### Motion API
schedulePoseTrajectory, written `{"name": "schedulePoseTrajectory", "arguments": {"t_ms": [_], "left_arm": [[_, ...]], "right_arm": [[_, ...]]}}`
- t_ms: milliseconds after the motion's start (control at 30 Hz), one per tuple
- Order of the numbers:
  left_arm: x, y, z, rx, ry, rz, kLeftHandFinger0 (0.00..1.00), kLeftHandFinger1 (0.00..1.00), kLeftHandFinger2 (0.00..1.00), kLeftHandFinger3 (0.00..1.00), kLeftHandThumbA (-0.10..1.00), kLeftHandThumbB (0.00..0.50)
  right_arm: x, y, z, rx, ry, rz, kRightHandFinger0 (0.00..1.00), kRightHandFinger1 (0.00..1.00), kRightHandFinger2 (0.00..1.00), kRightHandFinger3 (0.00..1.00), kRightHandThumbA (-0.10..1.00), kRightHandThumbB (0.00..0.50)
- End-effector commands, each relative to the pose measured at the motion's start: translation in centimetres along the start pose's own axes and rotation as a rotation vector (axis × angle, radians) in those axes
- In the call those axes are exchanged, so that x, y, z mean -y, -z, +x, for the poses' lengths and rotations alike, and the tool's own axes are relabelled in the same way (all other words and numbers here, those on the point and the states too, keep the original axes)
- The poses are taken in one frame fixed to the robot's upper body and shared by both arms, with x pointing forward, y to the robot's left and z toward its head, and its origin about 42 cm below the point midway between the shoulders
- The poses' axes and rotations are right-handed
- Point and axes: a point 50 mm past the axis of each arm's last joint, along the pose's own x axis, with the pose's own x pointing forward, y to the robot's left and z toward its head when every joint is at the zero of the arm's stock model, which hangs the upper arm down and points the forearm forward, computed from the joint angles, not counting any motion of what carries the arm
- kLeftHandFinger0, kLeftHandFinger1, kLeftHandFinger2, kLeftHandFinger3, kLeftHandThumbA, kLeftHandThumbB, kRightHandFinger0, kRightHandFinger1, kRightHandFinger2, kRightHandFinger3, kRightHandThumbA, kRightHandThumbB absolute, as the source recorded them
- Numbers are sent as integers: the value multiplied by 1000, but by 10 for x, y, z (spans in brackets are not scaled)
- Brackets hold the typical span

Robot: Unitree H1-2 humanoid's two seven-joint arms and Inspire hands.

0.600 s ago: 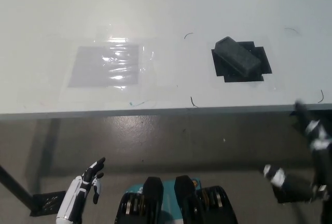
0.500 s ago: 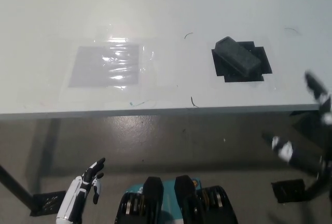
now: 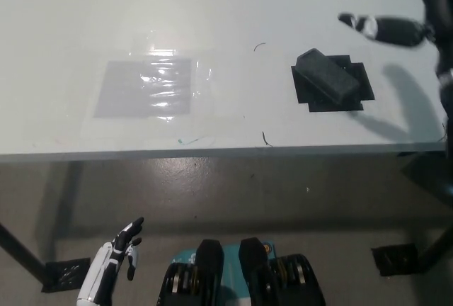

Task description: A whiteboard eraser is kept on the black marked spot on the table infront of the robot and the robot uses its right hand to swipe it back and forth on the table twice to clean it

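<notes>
**Right hand above table, eraser untouched on its black mark**

Whiteboard eraser lies on the black marked spot on the white table, toward the right side; dark grey block, turned at an angle so its long side runs diagonally across the mark; black corners of the mark show around it; nothing touching it.

Black right hand is up at the top right of the head view, over the table, beyond and to the right of the eraser, apart from it; a finger with a pale tip sticks out toward picture left; the rest of the hand is blurred and partly cut by the frame edge, so I cannot tell if it is spread or closed; it holds nothing that I can see; its shadow falls on the tabletop to the right of the mark.

White left hand rests low at the lower left, below the table edge, over the floor; fingers apart and loosely extended, holding nothing.

Clear plastic sheet lies flat on the left half of the table, glare on its wrinkles; well apart from the eraser; a few small dark pen squiggles on the tabletop between sheet and mark, one near the front edge.
</notes>
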Motion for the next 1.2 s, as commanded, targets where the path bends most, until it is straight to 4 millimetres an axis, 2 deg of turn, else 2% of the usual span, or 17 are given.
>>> {"name": "schedulePoseTrajectory", "arguments": {"t_ms": [0, 67, 200, 300, 367, 433, 500, 600, 633, 833, 900, 1133, 1167], "left_arm": [[-3, -14, -5, 136, 48, 48, 1000, 1000, 1000, 1000, 1000, 500], [-2, -13, -8, 130, 45, 44, 1000, 1000, 1000, 1000, 1000, 500], [-2, -11, -12, 122, 41, 45, 1000, 1000, 1000, 1000, 1000, 500], [0, -11, -14, 117, 42, 46, 1000, 1000, 1000, 1000, 1000, 500], [-1, -12, -13, 118, 43, 45, 1000, 1000, 1000, 1000, 1000, 500], [-1, -12, -12, 122, 43, 52, 1000, 1000, 1000, 1000, 1000, 500], [-1, -11, -13, 114, 44, 58, 1000, 1000, 1000, 1000, 1000, 500], [-1, -12, -14, 116, 50, 59, 1000, 1000, 1000, 1000, 1000, 500], [-1, -11, -15, 119, 55, 58, 1000, 1000, 1000, 1000, 1000, 500], [-1, -12, -14, 131, 69, 67, 1000, 1000, 1000, 1000, 1000, 500], [0, -12, -13, 139, 72, 67, 1000, 1000, 1000, 1000, 1000, 500], [4, -15, -12, 157, 100, 61, 1000, 1000, 1000, 1000, 1000, 500], [4, -15, -13, 155, 101, 72, 1000, 1000, 1000, 1000, 1000, 500]], "right_arm": [[32, -26, 144, -356, -99, -330, 1000, 1000, 1000, 1000, 1000, 491], [21, -27, 154, -415, -139, -335, 1000, 1000, 1000, 1000, 1000, 500], [1, -27, 168, -513, -210, -376, 1000, 1000, 1000, 1000, 1000, 466], [-7, -19, 168, -562, -220, -371, 1000, 1000, 1000, 1000, 1000, 438], [-15, -6, 163, -591, -239, -372, 1000, 1000, 1000, 1000, 1000, 427], [-22, 1, 159, -621, -263, -400, 1000, 1000, 1000, 1000, 1000, 437], [-33, 11, 151, -643, -302, -456, 1000, 1000, 1000, 1000, 1000, 419], [-44, 23, 141, -692, -338, -492, 1000, 1000, 1000, 1000, 1000, 421], [-49, 30, 135, -709, -375, -524, 1000, 1000, 1000, 1000, 1000, 435], [-74, 53, 111, -766, -394, -474, 1000, 1000, 1000, 1000, 1000, 421], [-83, 60, 102, -784, -417, -466, 1000, 1000, 1000, 1000, 1000, 433], [-112, 88, 65, -851, -510, -434, 1000, 1000, 1000, 1000, 1000, 401], [-119, 93, 57, -866, -514, -401, 1000, 1000, 1000, 1000, 1000, 424]]}}
